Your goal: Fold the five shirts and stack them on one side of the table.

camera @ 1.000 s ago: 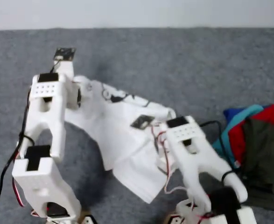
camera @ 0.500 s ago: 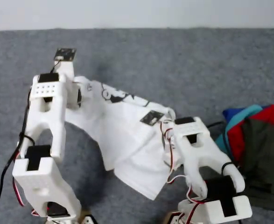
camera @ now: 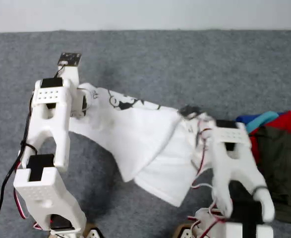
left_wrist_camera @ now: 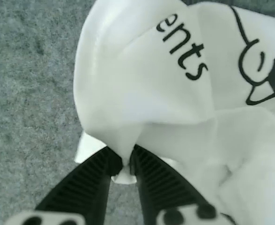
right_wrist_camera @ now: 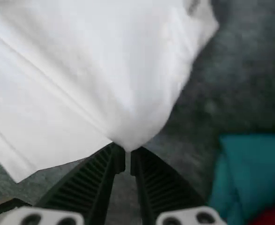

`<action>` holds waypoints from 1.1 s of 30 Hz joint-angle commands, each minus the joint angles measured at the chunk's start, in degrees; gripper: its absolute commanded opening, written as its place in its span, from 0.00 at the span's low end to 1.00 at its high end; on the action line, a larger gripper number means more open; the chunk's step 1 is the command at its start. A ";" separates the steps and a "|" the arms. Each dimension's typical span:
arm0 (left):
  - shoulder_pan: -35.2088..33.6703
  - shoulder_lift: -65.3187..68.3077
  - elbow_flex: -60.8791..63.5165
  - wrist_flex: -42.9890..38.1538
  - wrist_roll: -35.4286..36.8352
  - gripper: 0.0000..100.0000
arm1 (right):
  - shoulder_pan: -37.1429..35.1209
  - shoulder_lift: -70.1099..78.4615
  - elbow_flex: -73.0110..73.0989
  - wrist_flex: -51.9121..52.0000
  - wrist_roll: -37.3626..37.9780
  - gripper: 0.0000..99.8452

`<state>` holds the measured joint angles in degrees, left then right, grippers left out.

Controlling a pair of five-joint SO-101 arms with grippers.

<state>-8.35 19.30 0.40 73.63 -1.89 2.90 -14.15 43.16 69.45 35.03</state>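
The white shirt [camera: 145, 139] is in the middle of the grey table [camera: 195, 64], stretched between the two arms, with one loose flap hanging down toward the near edge. The left pincer [left_wrist_camera: 123, 166] is clenched on a bunched fold at one end of this shirt; the cloth is squeezed between its dark ribbed fingers [left_wrist_camera: 92, 180] and a small tip comes out below them. The right pincer [right_wrist_camera: 126, 159] is clamped on a fold at the other end, and the cloth falls away from it in a wide smooth sheet. At the right side of the table lies a pile of shirts [camera: 279, 148]: a blue shirt [camera: 247, 120] at the far edge, then a teal shirt [camera: 264, 119], a red shirt [camera: 289, 121], and a dark olive shirt [camera: 284, 163] on top. In the high view the right arm [camera: 234, 158] stands in front of the left part of this pile, so I cannot tell if the white shirt touches it. The left arm [camera: 48, 124] covers the shirt's end on the other side. The left wrist view gives the black print [left_wrist_camera: 186, 51] clearly, as letters and a line drawing, while from above it is a few dark lines. The right wrist view shows the teal shirt just beside the pincer, with grey table between them.
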 commanded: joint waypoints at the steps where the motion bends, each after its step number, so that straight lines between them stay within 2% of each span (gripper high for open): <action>1: 0.62 -0.70 -2.42 0.44 -0.35 0.01 | 5.49 -8.22 -1.93 2.33 2.99 0.01; 4: 0.70 -0.70 -2.42 0.70 -0.35 0.01 | 9.80 -11.47 -1.67 2.33 6.86 0.01; 9: 0.70 -0.70 -2.42 0.79 -0.35 0.01 | 16.22 -12.09 -1.67 1.89 8.97 0.01; 13: 0.70 -0.70 -2.42 0.79 -0.35 0.01 | 17.63 -12.09 -1.67 2.24 8.97 0.03; 16: 0.88 -0.62 -2.33 0.79 -0.35 0.01 | 16.57 -12.44 -1.76 5.41 6.77 0.15; 19: 1.58 -0.62 -2.33 0.79 -0.35 0.01 | 11.91 -13.49 -3.60 12.97 1.85 0.28; 25: 3.25 -0.62 -1.10 0.53 -0.53 0.01 | -4.62 -20.35 -13.63 26.95 0.62 0.24; 29: 4.04 -0.62 -0.48 0.35 -0.35 0.01 | -19.12 -20.70 -15.47 23.78 -6.68 0.24; 33: 3.60 -0.62 -0.48 0.35 -0.35 0.01 | -26.51 -13.32 -14.95 15.52 -11.43 0.24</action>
<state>-4.92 19.30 0.40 74.07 -1.98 -19.08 -31.38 29.98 90.20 26.77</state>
